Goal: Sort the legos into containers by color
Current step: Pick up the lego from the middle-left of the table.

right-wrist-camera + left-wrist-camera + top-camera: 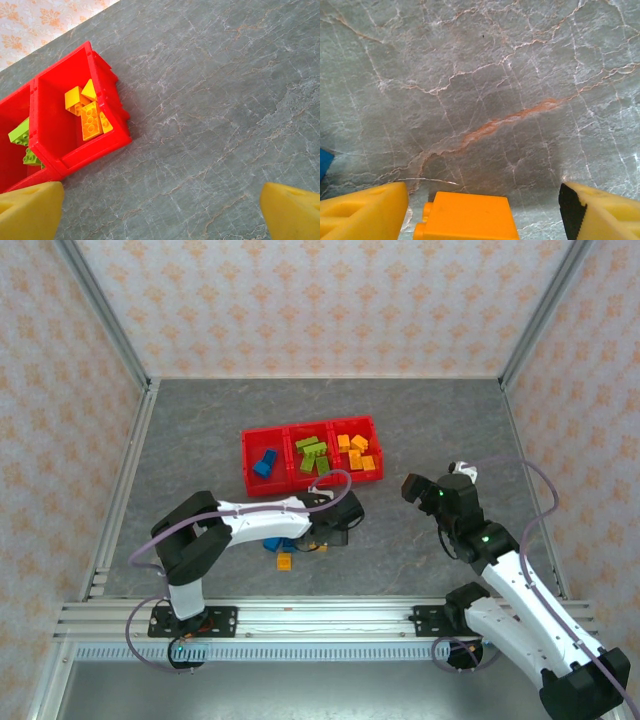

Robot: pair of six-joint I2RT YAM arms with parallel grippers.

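Left gripper (484, 204), jaws apart, straddled an orange brick (466, 216) on the table (200, 440); right gripper (160, 210), likewise spread, hung beside the red tray (246, 455), mostly colour-sorted, few loose legos (280, 550) outstanding.

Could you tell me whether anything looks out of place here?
Only the unsorted leftovers: two small orange plastic bricks and two blue plastic bricks lie loose on the grey table by the left tool, outside the red plastic tray. Inside it, colours look unmixed.
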